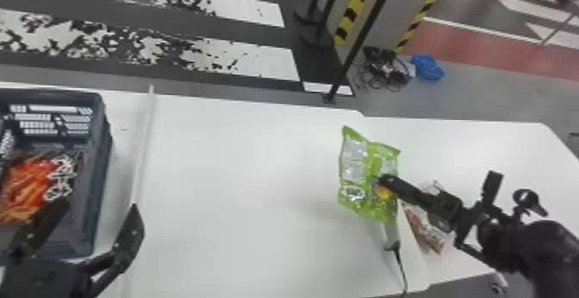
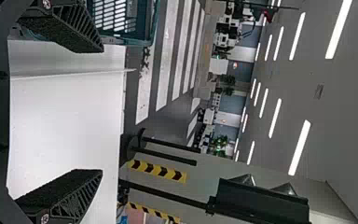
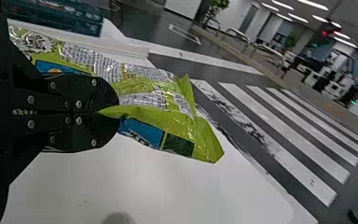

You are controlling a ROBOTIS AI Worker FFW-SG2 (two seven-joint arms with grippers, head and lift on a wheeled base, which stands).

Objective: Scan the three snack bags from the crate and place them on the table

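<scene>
In the head view my right gripper [image 1: 385,181] is shut on a green snack bag [image 1: 353,170], which hangs above the white table [image 1: 241,189]. In the right wrist view the gripper [image 3: 117,110] pinches the green bag [image 3: 144,86] by a fold in its face. A light handheld device with a cable [image 1: 391,237] is partly hidden below the bag. Another snack bag [image 1: 424,228], brownish, lies beneath the right arm. At the left, an orange-red bag [image 1: 30,185] lies in the dark crate [image 1: 103,146]. My left gripper [image 1: 95,219] stands open by the crate's near end; the left wrist view shows the gripper [image 2: 102,111] holding nothing.
A thin white raised strip [image 1: 144,146] crosses the table just right of the crate. Beyond the table's far edge stands a black pole [image 1: 359,43], with cables [image 1: 383,71] on the floor near it.
</scene>
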